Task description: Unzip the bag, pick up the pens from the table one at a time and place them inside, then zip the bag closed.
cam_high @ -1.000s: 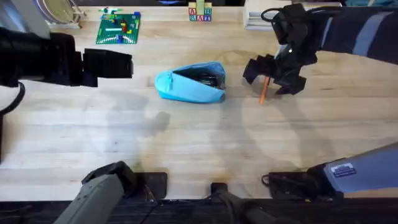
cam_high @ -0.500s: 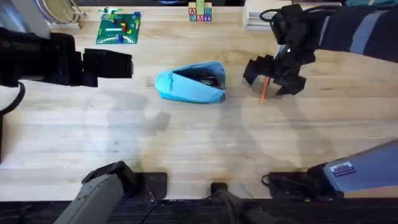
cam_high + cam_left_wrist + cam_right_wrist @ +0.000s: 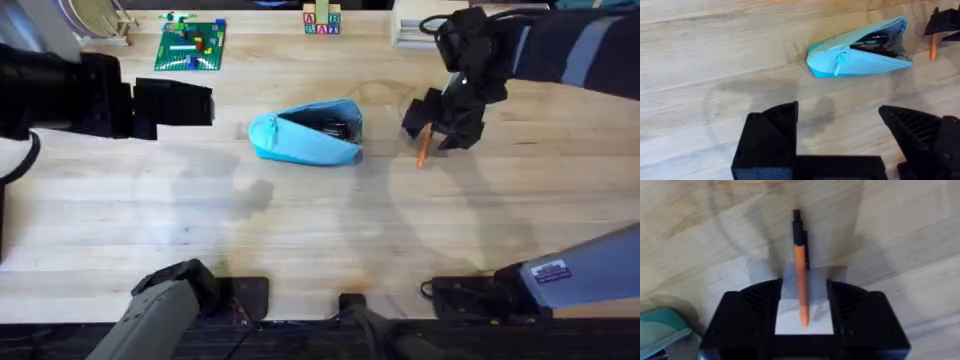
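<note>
The right gripper (image 3: 803, 305) was down on the table (image 3: 300, 240), on the side of the bag (image 3: 307, 133) away from the left arm. Its two black fingers (image 3: 757, 302) stood apart, one on each side of the orange pen (image 3: 800, 277). There was still a little gap on both sides, so the fingers were not yet pinching the pen. The pen lay flat on the wood, near the bag but not touching it, with its black end pointing away from the gripper.

To do this step well, the fingers should squeeze slowly and evenly, so the thin pen does not roll or tip. The grip looked to be at the pen's lower half; the lift should go straight up, then over to the bag's open top.

The left gripper (image 3: 840, 145) hung over the table on the other side of the bag, well apart from it. Its fingers were spread wide and held nothing.

The bag lay unzipped, with dark things already inside. Its teal pull tab (image 3: 840, 56) sat at the narrow end.

I counted one bag, one pen on the table, and two grippers.
</note>
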`<state>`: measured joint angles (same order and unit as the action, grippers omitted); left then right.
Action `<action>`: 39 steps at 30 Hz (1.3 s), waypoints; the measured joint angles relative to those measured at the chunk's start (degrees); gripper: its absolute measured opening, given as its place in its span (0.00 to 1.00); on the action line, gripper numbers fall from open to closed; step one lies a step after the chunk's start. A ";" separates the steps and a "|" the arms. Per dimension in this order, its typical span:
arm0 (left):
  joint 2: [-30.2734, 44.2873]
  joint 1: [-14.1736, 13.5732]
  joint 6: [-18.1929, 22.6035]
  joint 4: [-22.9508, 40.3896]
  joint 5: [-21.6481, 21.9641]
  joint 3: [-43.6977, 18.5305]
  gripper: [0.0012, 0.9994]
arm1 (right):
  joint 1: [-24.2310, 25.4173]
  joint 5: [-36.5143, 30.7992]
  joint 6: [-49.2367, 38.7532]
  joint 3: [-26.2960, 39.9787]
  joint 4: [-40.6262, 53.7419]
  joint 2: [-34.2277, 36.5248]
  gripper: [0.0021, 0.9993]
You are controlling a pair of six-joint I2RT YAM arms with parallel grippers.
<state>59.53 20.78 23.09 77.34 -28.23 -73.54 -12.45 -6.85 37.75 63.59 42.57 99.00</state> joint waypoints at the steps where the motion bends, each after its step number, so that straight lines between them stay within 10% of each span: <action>1: 0.00 0.00 0.00 0.00 -0.02 0.00 1.00 | 0.00 0.00 -0.01 0.00 -0.04 0.00 0.52; 12: -0.02 0.00 0.00 0.00 0.00 0.00 1.00 | 0.04 -0.04 0.01 0.09 -0.17 0.00 0.05; 31: 0.00 -0.02 0.00 0.00 0.00 0.00 1.00 | 0.15 -0.22 -0.50 0.22 -0.20 -0.85 0.03; 39: 0.00 -0.02 0.00 0.00 -0.01 0.00 1.00 | 0.15 -0.24 -7.98 1.01 -0.17 -12.82 0.03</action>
<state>59.53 20.76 23.09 77.34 -28.23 -73.54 -12.29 -7.09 29.77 64.60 42.39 86.19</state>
